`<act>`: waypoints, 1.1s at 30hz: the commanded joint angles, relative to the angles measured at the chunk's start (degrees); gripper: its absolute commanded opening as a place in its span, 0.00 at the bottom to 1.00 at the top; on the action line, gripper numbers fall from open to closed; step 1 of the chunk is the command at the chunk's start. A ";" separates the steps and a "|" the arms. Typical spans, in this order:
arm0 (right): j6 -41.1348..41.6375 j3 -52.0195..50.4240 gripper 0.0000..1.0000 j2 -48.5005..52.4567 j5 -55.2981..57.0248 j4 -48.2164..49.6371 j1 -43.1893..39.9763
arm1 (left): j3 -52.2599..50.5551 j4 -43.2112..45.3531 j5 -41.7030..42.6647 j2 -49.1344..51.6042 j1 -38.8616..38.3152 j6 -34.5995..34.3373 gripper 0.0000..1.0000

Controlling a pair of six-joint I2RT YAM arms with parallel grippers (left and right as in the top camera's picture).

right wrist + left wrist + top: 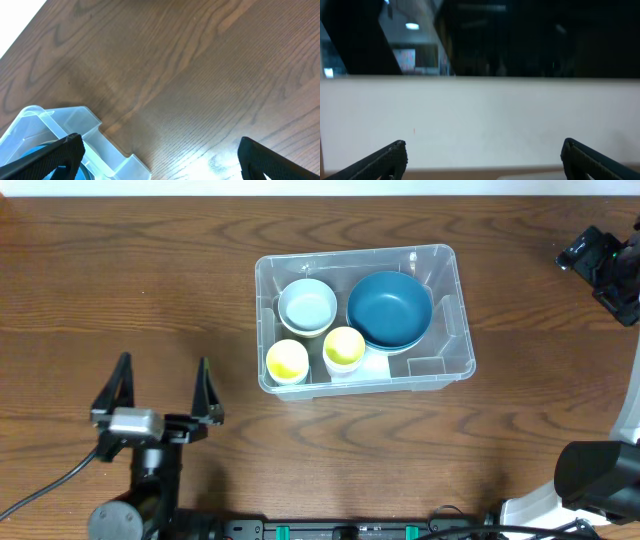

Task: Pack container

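Observation:
The container [449,330], a large clear plastic bin, stands at the table's middle. It holds a dark blue bowl [390,308], a light blue bowl [307,305] stacked on another bowl, and two yellow cups [287,361] [344,348]. My left gripper [165,383] is open and empty, near the front left, well apart from the bin. In the left wrist view its fingers [482,157] frame a white wall. My right gripper [592,252] is at the far right edge. In the right wrist view it is open [160,155] over bare wood, beside the container's corner [75,127].
The wooden table [120,270] spreads to the left and behind the bin. A white wall borders the far edge. A black cable [45,485] trails from the left gripper's wrist. The right arm's base [595,475] sits at the front right.

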 commanded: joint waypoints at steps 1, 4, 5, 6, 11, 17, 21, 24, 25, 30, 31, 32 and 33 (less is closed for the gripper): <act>0.48 0.66 0.99 -0.98 0.31 -0.09 -0.22 | -3.58 0.81 1.75 -1.86 0.57 0.31 0.98; 0.48 0.66 0.99 -0.98 0.31 -0.09 -0.22 | -7.58 0.81 1.90 -4.24 0.55 0.28 0.98; 0.48 0.66 0.99 -0.98 0.31 -0.09 -0.22 | -9.07 0.81 1.92 -5.33 0.55 0.28 0.98; 0.48 0.66 0.99 -0.98 0.31 -0.09 -0.22 | -10.23 0.83 1.95 -6.27 0.55 0.24 0.98; 0.48 0.66 0.99 -0.98 0.28 -0.09 -0.22 | -15.56 1.01 3.48 -9.46 0.55 0.09 0.98; 0.48 0.66 0.99 -0.98 0.31 -0.09 -0.22 | -18.95 0.57 3.87 -9.46 0.55 0.11 0.98; 0.48 0.66 0.99 -0.98 0.31 -0.09 -0.22 | -19.47 -3.48 4.07 -9.46 0.55 0.09 0.98; 0.48 0.66 0.99 -0.98 0.31 -0.09 -0.22 | -19.47 -6.88 4.07 -9.46 0.55 0.11 0.98; 0.48 0.66 0.99 -0.98 0.31 -0.09 -0.22 | -19.47 -7.89 4.07 -9.46 0.55 0.11 0.98; 0.48 0.66 0.99 -0.98 0.31 -0.09 -0.22 | -19.47 -13.16 4.17 -9.46 0.55 0.11 0.98; 0.48 0.66 0.99 -0.98 0.31 -0.09 -0.22 | -19.47 -14.21 4.31 -9.46 0.55 0.09 0.98; 0.48 0.66 0.99 -0.98 0.31 -0.09 -0.22 | -19.47 -15.17 4.55 -9.46 0.55 0.09 0.98; 0.48 0.66 0.99 -0.98 0.31 -0.09 -0.22 | -19.47 -16.17 4.76 -9.46 0.55 0.09 0.98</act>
